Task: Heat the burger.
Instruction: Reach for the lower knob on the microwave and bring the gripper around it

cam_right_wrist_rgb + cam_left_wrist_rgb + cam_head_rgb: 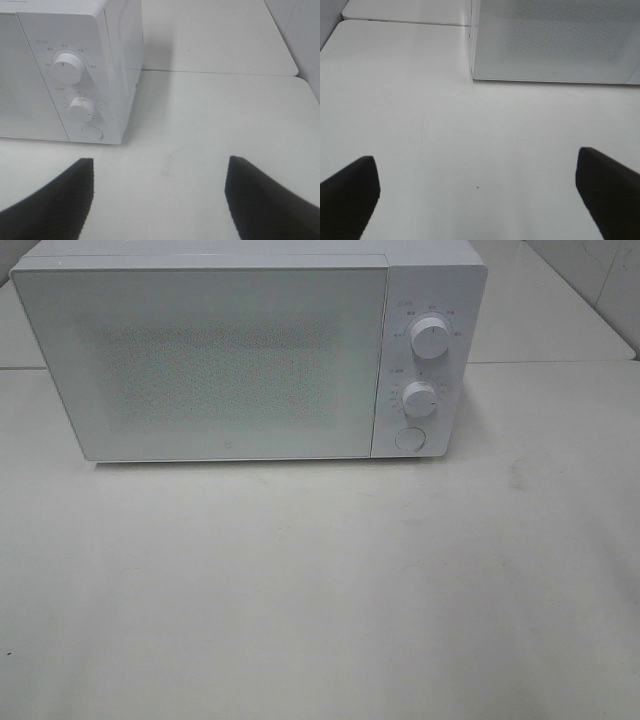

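Plain white table (320, 590) all the way across, with a pale wall just showing in the far corners of the high view. A white microwave (250, 350) fills the upper left and middle of that frame, door (200, 360) closed flat. On its panel at the upper right of center we've got an upper knob (430, 340), a lower knob (420, 398) and a round button (410, 438) under them.

Neither claw shows up in the high view, so we're going off the wrist cams. The left gripper (476, 160) has its dark fingers (350, 195) spread wide apart, with only bare tabletop between them and nothing touched. It's the same deal with the right gripper (161, 164). Its fingers (260, 200) are well apart, gripping nothing, and the microwave's knob panel sits ahead of it.

As for the burger, we honestly can't tell where it is. None of the three views shows it, and the door's dotted window gives nothing away.
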